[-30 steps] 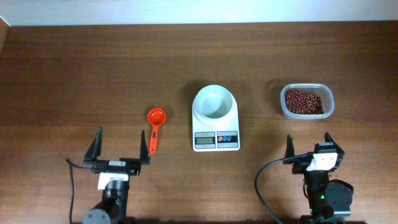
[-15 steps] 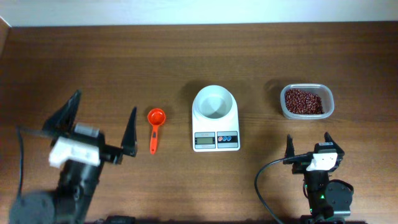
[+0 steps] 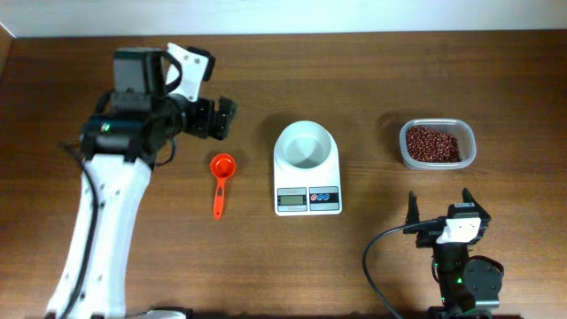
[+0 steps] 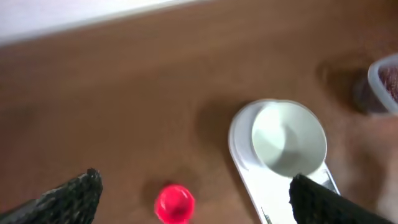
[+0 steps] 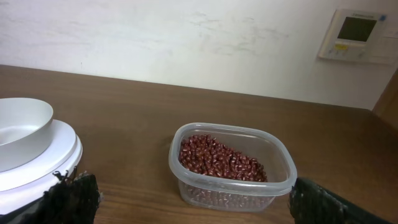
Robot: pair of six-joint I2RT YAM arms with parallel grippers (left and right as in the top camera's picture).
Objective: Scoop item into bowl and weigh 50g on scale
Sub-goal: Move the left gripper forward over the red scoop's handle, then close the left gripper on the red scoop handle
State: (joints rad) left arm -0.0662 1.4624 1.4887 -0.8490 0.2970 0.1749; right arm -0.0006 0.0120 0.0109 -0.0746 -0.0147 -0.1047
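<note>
We see both arms open and empty: the left gripper [image 3: 225, 119] at twelve o'clock of the scoop [image 3: 221, 177], the right gripper [image 3: 439, 206] at six o'clock of the beans [image 3: 432, 143]. The beans lie in a tub [image 3: 469, 147] at three o'clock of the bowl [image 3: 306, 147], which sits on the scale [image 3: 307, 200].

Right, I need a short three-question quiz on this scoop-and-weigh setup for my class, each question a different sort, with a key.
1. True or false: the bowl sits on the scale.
2. Which is nearer the orange scoop: the left end effector or the right end effector?
3. The beans are in: A the clear container; B the bowl; C the orange scoop.
Key: 1 true; 2 left end effector; 3 A.
</note>
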